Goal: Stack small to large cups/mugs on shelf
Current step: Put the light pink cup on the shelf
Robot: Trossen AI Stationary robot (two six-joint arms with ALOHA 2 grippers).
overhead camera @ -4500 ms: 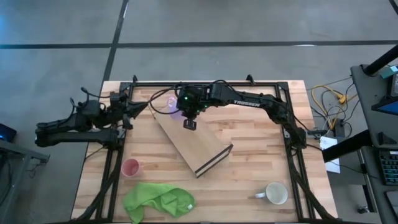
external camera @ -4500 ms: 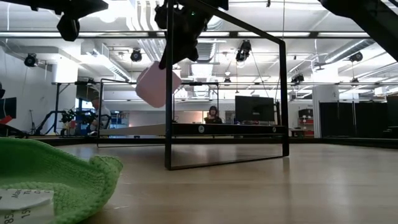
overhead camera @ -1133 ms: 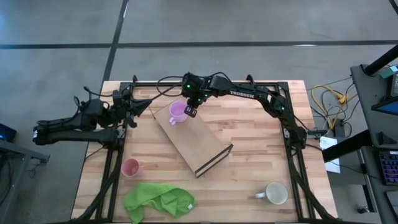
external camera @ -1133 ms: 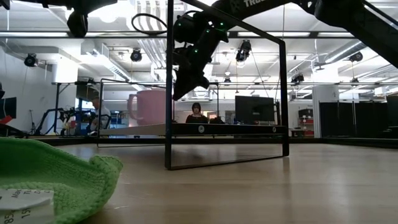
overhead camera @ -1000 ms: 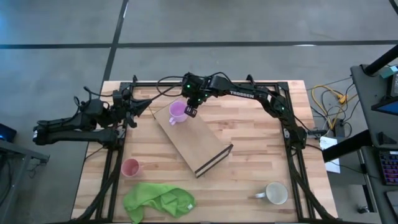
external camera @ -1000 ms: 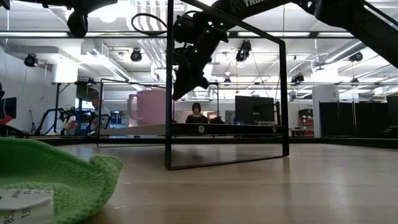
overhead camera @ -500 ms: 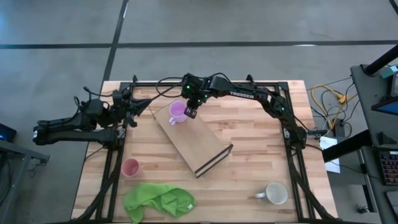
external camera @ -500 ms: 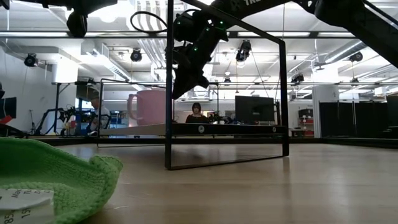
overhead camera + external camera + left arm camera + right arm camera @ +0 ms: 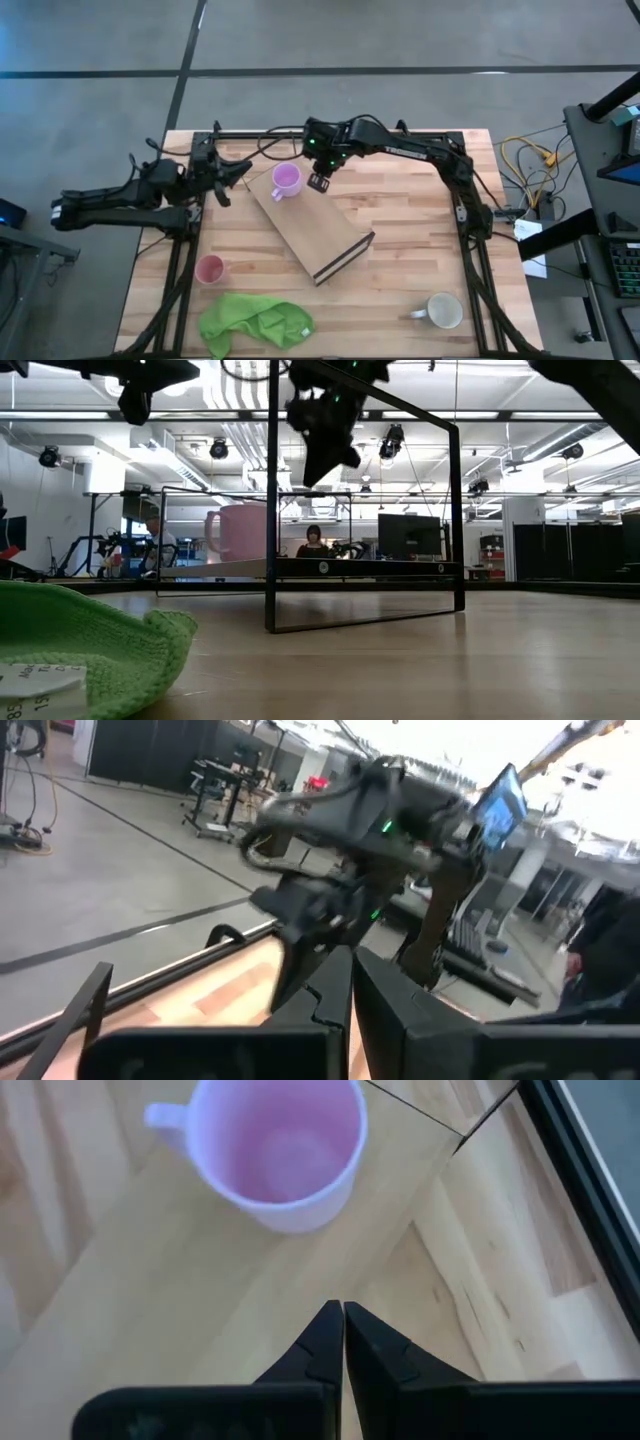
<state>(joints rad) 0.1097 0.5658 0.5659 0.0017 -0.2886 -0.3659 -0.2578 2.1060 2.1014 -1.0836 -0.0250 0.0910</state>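
The light purple cup stands upright on its base on the far left end of the light-wood shelf; it also shows in the low view and the right wrist view. My right gripper is shut and empty, above the shelf just right of the cup, its fingers pointing down. My left gripper is shut and empty, left of the shelf near the table's far left corner. The pink-red cup and the white mug stand on the table.
A green cloth lies at the table's near left, close to the pink-red cup. A black frame runs along the table's edges. Bare tabletop lies between the shelf and the white mug.
My right gripper has gone a little toward the table's right edge, away from the purple cup, which stays upright on the shelf. My left gripper has gone a little toward the shelf.
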